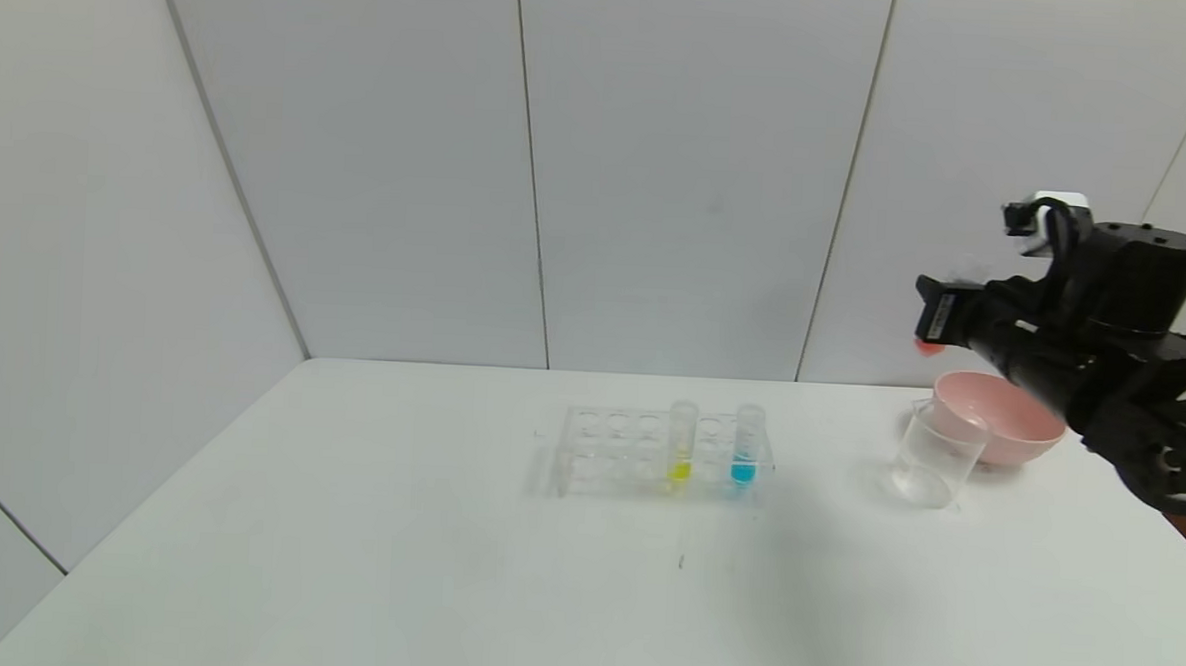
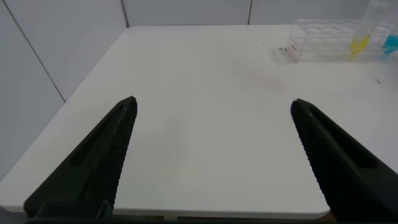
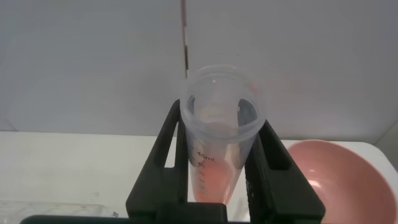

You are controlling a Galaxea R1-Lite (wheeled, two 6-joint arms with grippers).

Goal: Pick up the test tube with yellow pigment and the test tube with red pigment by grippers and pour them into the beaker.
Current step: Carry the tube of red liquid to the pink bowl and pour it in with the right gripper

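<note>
My right gripper [image 1: 939, 313] is shut on the test tube with red pigment [image 1: 928, 345] and holds it high, above the beaker [image 1: 938, 454] and the table's right side. In the right wrist view the tube [image 3: 219, 168] sits between the black fingers [image 3: 171, 143] with its open mouth towards the camera and red liquid at its bottom. The test tube with yellow pigment [image 1: 681, 442] stands upright in a clear rack [image 1: 608, 454] at mid-table. It also shows in the left wrist view [image 2: 360, 34]. My left gripper [image 2: 211, 106] is open and empty in front of the table's near edge.
A tube with blue liquid [image 1: 746, 443] stands in the rack to the right of the yellow one. A pink bowl [image 1: 1009, 431] sits right behind the beaker and shows in the right wrist view [image 3: 339, 180]. Grey wall panels close off the back and left.
</note>
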